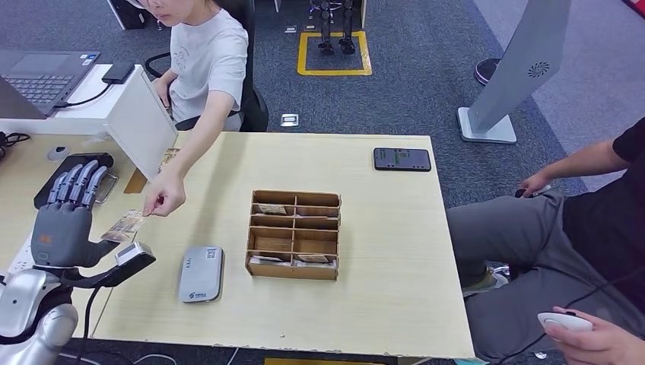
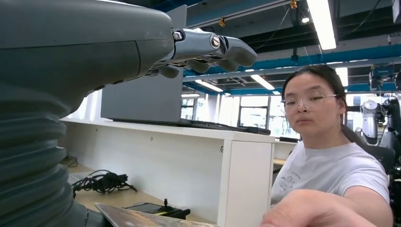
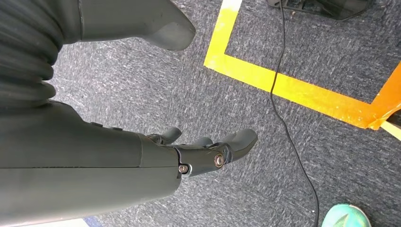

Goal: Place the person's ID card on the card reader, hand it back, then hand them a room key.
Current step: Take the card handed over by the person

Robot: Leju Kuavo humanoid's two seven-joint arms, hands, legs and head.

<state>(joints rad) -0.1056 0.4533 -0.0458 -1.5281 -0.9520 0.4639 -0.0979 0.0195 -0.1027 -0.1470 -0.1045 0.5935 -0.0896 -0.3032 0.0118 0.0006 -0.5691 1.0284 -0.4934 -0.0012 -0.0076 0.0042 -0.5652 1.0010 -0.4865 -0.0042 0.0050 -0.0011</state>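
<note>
You are taking the worn tan ID card (image 1: 124, 225) the person's hand (image 1: 164, 195) offers at the table's left edge; your left hand (image 1: 67, 217), fingers spread, must pinch it.

The head view is looking forward and down from high up onto the table (image 1: 380, 289). The left wrist camera is sitting close behind the left hand (image 2: 208, 47), facing the seated person (image 2: 326, 175), whom both views share. The right wrist camera is facing the carpet (image 3: 118, 85).
</note>
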